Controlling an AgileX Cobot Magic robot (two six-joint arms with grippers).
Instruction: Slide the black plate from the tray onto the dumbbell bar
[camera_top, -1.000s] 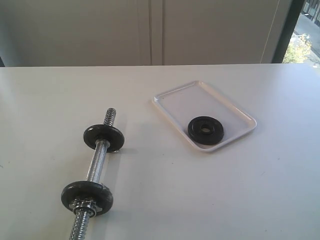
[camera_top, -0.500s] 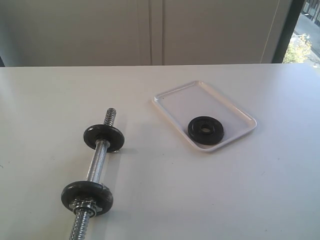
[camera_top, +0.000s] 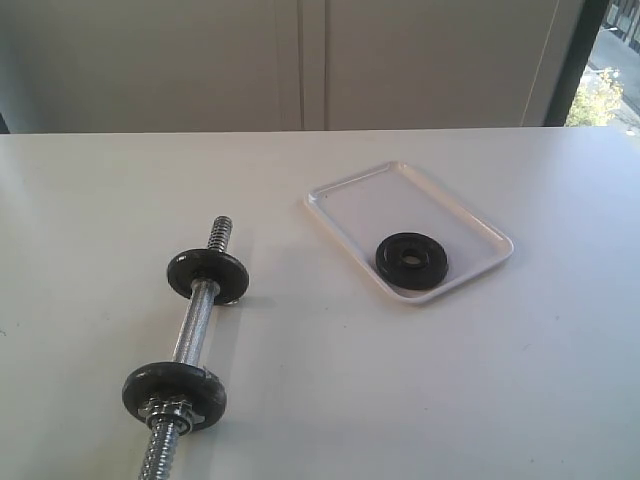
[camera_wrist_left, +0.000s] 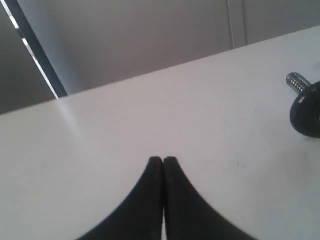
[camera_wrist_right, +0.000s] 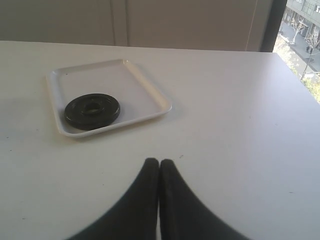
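The black plate (camera_top: 412, 260) lies flat in the near part of the white tray (camera_top: 372, 196), right of centre on the surface (camera_top: 400, 380). The dumbbell bar (camera_top: 192, 330) lies well apart on the left and carries two duller grey discs (camera_top: 207, 272), one toward each end. The left jaws and right jaws are each pressed together, holding nothing, clear of everything.

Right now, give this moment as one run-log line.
stage: not started | black plate: in tray | dumbbell bar: carries two discs | left fingers: shut, empty | right fingers: shut, empty
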